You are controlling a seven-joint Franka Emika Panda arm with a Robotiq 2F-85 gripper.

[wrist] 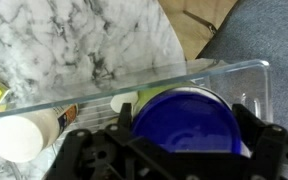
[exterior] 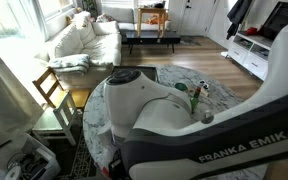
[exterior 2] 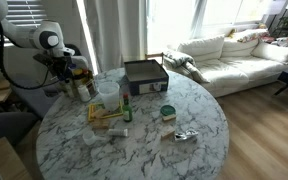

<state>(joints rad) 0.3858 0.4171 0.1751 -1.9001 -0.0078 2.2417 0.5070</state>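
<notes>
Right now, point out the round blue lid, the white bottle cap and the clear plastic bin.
round blue lid (wrist: pixel 184 125), wrist view, centre of its top
white bottle cap (wrist: pixel 19 138), wrist view, middle of its top
clear plastic bin (wrist: pixel 229 72), wrist view, its far rim

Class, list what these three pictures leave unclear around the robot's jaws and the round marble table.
Wrist view: whether the jaws touch the round blue lid; the lower edge cuts them off.
Wrist view: what that lid closes, hidden by the lid itself.
Exterior view: most of the round marble table, hidden by the white robot arm.
Exterior view: the label of the small green bottle, too small to read.
</notes>
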